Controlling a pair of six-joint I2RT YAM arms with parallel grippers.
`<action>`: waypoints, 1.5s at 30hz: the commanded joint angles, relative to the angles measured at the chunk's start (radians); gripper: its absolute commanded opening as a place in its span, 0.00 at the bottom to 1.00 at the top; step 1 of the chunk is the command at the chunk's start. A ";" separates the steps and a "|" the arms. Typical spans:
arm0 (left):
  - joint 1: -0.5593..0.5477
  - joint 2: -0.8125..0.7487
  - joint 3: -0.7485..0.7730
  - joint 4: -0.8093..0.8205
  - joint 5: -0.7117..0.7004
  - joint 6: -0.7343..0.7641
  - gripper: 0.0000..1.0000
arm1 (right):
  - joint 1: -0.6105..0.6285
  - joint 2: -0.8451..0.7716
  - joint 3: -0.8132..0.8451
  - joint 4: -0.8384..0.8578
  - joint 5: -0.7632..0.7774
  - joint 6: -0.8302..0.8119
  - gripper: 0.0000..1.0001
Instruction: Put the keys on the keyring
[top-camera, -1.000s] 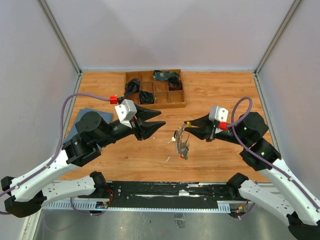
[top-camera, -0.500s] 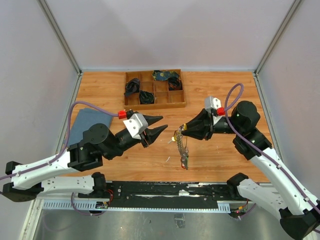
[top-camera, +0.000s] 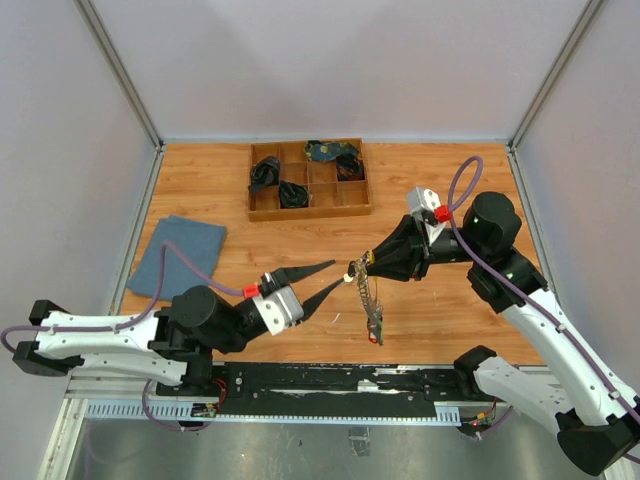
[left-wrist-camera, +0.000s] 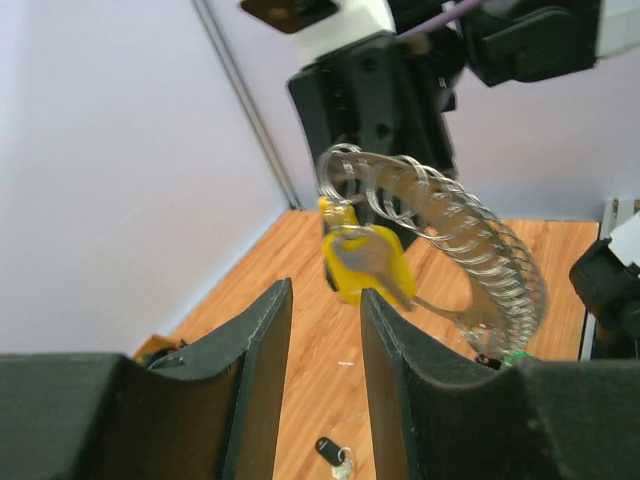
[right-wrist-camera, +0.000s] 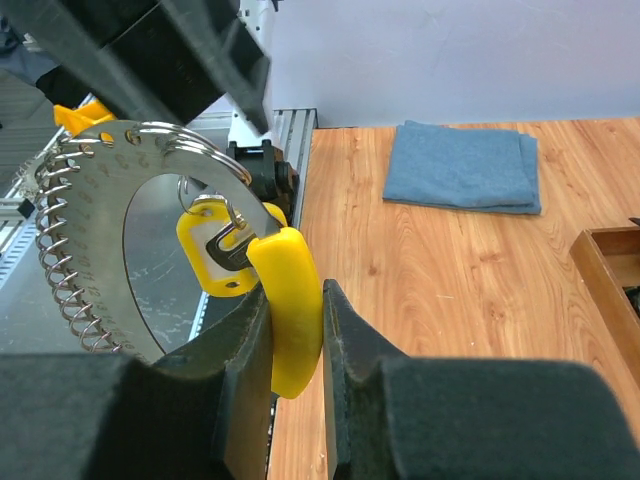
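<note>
My right gripper (top-camera: 362, 265) is shut on the curved yellow piece (right-wrist-camera: 292, 320) of the keyring (right-wrist-camera: 110, 160) and holds it above the table. The ring is a flat metal loop strung with several small rings and a yellow tag (left-wrist-camera: 365, 262). The loop hangs down toward the table. My left gripper (top-camera: 338, 273) is open and empty, its fingertips just left of the ring, pointing at it. In the left wrist view the left gripper (left-wrist-camera: 325, 290) sits just below the tag. A loose black-headed key (left-wrist-camera: 335, 455) lies on the table below.
A wooden compartment tray (top-camera: 355, 205) with dark items stands at the back. A folded blue cloth (top-camera: 180, 255) lies at the left, also seen in the right wrist view (right-wrist-camera: 463, 165). The black rail (top-camera: 330, 380) runs along the near edge.
My left arm has swung down toward the near edge and reached right, its open fingers now close to the ring. My right gripper has shifted slightly toward the near edge with the keyring lifted.
</note>
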 joint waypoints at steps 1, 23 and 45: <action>-0.116 -0.009 -0.073 0.276 -0.131 0.235 0.39 | -0.012 0.005 0.053 -0.017 -0.035 0.027 0.00; -0.196 0.112 -0.107 0.552 -0.201 0.444 0.38 | -0.012 -0.002 0.062 -0.056 -0.053 0.030 0.01; -0.213 0.164 -0.085 0.607 -0.197 0.460 0.38 | -0.013 -0.002 0.054 -0.049 -0.045 0.032 0.01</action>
